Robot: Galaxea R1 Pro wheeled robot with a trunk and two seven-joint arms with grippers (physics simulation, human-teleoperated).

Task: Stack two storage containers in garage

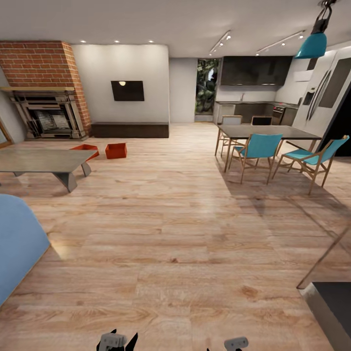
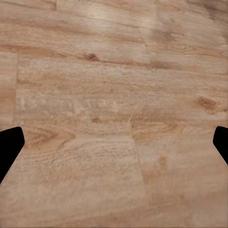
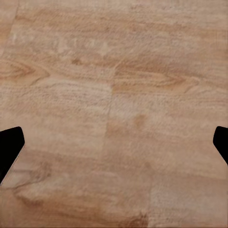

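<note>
I am in the living room, on a light wood plank floor (image 1: 185,234). The two storage containers, orange-red open-top bins, stand far off at the left on that floor. One container (image 1: 116,150) is in plain sight; the other (image 1: 86,148) is partly hidden behind a low grey table. My left gripper (image 2: 114,149) hangs over bare planks, open, its black fingertips (image 2: 10,145) wide apart with nothing between them. My right gripper (image 3: 114,149) is open over planks too. Both wrists show at the head view's lower edge. The garage is out of view.
A low grey table (image 1: 44,161) and a blue sofa (image 1: 17,243) sit at the left. A brick fireplace (image 1: 44,73), TV (image 1: 127,90) and dark bench (image 1: 129,129) line the far wall. A dining table (image 1: 265,131) with teal chairs stands right. A dark counter corner (image 1: 331,302) is near right.
</note>
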